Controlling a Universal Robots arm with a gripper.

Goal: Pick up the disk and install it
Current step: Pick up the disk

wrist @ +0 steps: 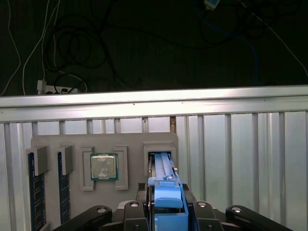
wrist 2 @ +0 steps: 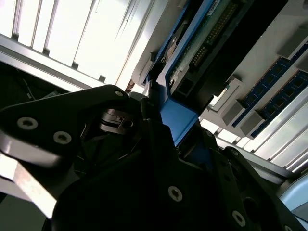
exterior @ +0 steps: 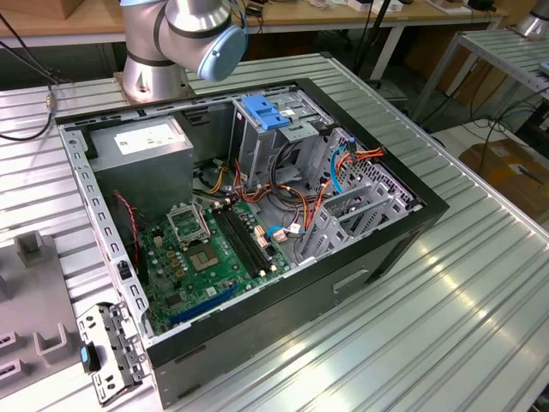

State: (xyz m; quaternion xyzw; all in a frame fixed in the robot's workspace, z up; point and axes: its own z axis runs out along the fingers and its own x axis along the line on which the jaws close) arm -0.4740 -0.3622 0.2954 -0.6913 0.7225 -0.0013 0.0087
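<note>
Black metal gripper clamped on the blue plastic rail of the disk. The disk stands on edge in a slot of the grey moulded tray. In the second wrist view its green circuit board is exposed. A square CPU chip sits in the next recess. The tray rests on a ribbed aluminium table.

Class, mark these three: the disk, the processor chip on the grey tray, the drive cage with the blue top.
the disk (wrist: 168, 195), first wrist view, on its blue side rail.
the processor chip (wrist: 104, 167), first wrist view, middle of its metal lid.
the drive cage (exterior: 266, 113), exterior view, on its blue plastic top.
</note>
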